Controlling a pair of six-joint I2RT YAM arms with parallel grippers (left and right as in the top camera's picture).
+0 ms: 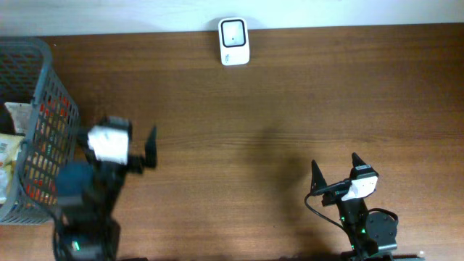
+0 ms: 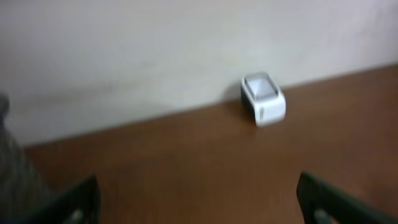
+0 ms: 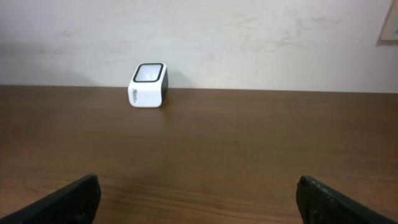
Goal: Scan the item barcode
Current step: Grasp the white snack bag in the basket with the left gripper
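Overhead view: the grey mesh basket (image 1: 52, 119) stands at the left edge of the table (image 1: 239, 116). The items (image 1: 10, 148) lie inside it: pale packets, plus something red showing through the mesh.

- **Barcode:** none is in sight yet.
- **Long axis of the items:** cannot tell, since the frame edge cuts them off. The basket itself runs lengthwise toward the wall.
- **Scanner:** the scanner (image 1: 234, 41) sits well apart from the basket, off to its right and against the wall, with its window facing up.
- **Left gripper:** the left gripper (image 2: 199, 190) hangs just beside the basket's right wall. Its fingers are spread wide and hold nothing. It points away from the basket toward the scanner, so the items lie behind and to its left.
- **Right gripper:** the right gripper (image 1: 336, 168) is far from the basket on the right, also spread wide and empty.

Judgement: the left arm is clearly the nearer one for the pick. It would need to swing back over the basket rim and come down from above.

Writing:
- **Packets:** there is dark print on one, too small to read.
- **Scanner:** a faint grey mark on its side shows in the right wrist view, illegible. No brand can be made out anywhere.
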